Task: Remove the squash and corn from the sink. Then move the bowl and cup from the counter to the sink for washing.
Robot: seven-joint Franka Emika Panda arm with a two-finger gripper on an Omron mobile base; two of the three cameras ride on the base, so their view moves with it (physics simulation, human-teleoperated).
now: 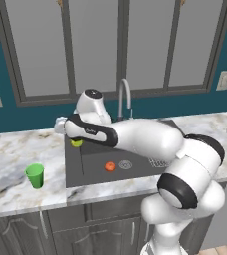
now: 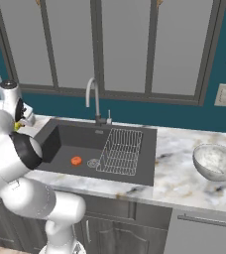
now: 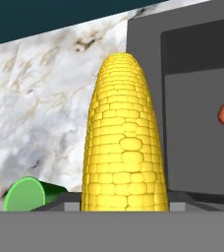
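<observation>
Yellow corn (image 3: 124,142) | gripped in hand | tip pointing away from hand

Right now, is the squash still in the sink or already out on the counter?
In the sink. The squash lies on the basin floor beside the round drain; the left base view shows it there too.
</observation>
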